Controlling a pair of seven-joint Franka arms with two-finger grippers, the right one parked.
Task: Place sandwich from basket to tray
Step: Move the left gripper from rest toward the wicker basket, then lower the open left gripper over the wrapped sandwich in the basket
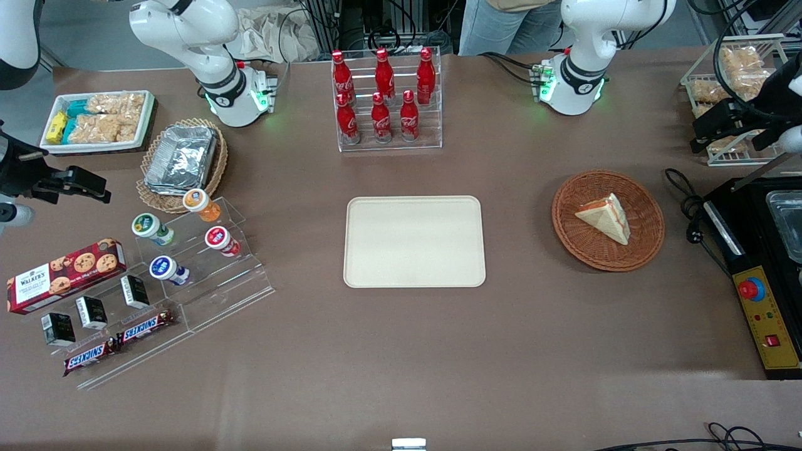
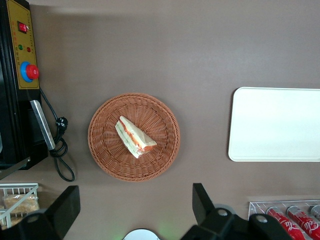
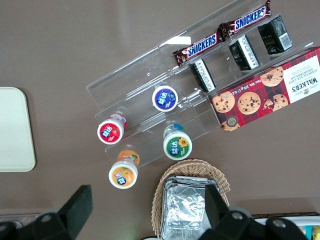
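The sandwich, a pale bread wedge with red and orange filling along its edge, lies inside the round reddish-brown basket. The cream tray lies bare at the table's middle, beside the basket toward the parked arm's end. My gripper hangs high above the table, farther from the front camera than the basket and toward the working arm's end. It is open, its fingers spread wide with nothing between them.
A black machine with a red button and a coiled cable sit beside the basket at the working arm's end. A wire rack of snack bags stands near the gripper. A clear rack of red bottles stands farther back than the tray.
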